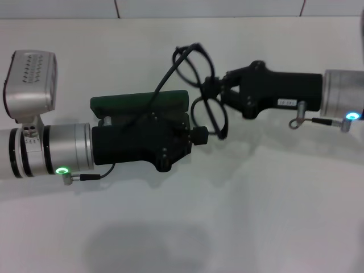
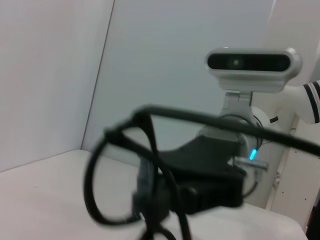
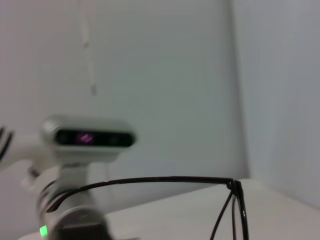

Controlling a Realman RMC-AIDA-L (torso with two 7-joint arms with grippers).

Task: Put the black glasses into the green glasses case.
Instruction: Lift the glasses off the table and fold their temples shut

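Note:
The black glasses (image 1: 195,68) hang above the table, lenses one above the other in the head view. My right gripper (image 1: 211,91) comes in from the right and is shut on their bridge. One long temple arm runs down-left over the green glasses case (image 1: 139,102), which lies on the table and is partly hidden by my left gripper (image 1: 196,135). That gripper's tip sits by the lower lens. The left wrist view shows the glasses (image 2: 150,145) close up, with the right gripper (image 2: 200,185) behind. The right wrist view shows a temple arm (image 3: 165,180).
The white table (image 1: 227,216) stretches in front of both arms. A pale wall (image 1: 227,8) stands at its far edge. The left arm's wrist camera (image 1: 31,82) sticks up at the left.

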